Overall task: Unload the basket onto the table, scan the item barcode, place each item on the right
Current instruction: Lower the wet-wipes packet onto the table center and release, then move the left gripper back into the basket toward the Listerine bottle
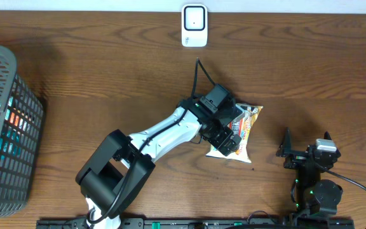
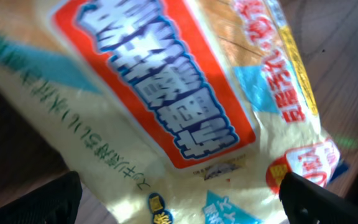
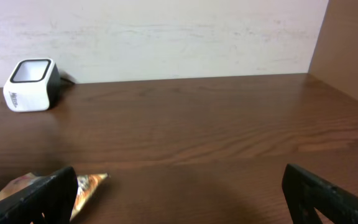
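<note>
**Item: snack bag (image 1: 250,119) — flat on the table (image 1: 107,76), centre-right, beneath the left gripper (image 2: 179,186).**

Left gripper: fingers spread wide and pinching nothing, with the bag lying between and below them, its print filling the wrist view. Right gripper (image 3: 179,186): spread, empty, near the table's right edge, apart from the bag. Scanner (image 1: 194,25): at the far edge, well apart from the bag. Step judged: taking hold — close across a narrow edge rather than the broad face, firmly enough that the slick film cannot slip, leaving the barcode panel uncovered. No barcode shows here; it is probably underneath.
</note>
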{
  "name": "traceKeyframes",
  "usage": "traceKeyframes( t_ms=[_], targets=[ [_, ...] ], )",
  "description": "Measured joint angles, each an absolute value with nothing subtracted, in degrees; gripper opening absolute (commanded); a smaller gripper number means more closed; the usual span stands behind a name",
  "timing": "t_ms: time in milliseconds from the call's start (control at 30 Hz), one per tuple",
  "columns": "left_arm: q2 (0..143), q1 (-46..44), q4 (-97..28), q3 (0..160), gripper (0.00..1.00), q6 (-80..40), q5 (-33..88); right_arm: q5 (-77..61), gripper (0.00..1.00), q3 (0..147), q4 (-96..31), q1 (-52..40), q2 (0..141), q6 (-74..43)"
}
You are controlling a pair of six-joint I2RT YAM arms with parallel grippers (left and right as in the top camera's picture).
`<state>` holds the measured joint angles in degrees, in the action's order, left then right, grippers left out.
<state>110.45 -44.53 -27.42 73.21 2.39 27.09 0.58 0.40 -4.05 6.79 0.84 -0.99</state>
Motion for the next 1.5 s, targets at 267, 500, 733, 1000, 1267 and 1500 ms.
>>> traceKeyframes(
  t_ms=[267,500,733,1000,1267,1500],
  targets=[
    [113.4,-46.5,-25.9,73.2,0.98,1.2,26.2,0.6,0.99,0.4,-4.1,6.8,0.8,-1.0],
    [117.6,-47.0,-20.4,75.0,0.19,-5.6,26.6,0.6,0.99,0.4,-4.0,6.8,0.8,-1.0],
    [117.2,-47.6,-28.3,76.5,0.07,-12.3,20.6,0.6,0.99,0.4,-4.1,6.8,0.8,-1.0],
    [109.5,-44.6,-43.7,74.9,0.07,-13.6,-8.8,0.6,0.99,0.4,-4.1,6.8,0.8,-1.0],
    [104.5,-35.7,-43.9,74.5,0.07,-14.5,-22.2,0.6,0.99,0.4,-4.0,6.8,0.8,-1.0],
    [104.4,-29.8,-46.8,73.5,0.98,-16.7,-23.1,0.6,0.99,0.4,-4.1,6.8,0.8,-1.0]
  ],
)
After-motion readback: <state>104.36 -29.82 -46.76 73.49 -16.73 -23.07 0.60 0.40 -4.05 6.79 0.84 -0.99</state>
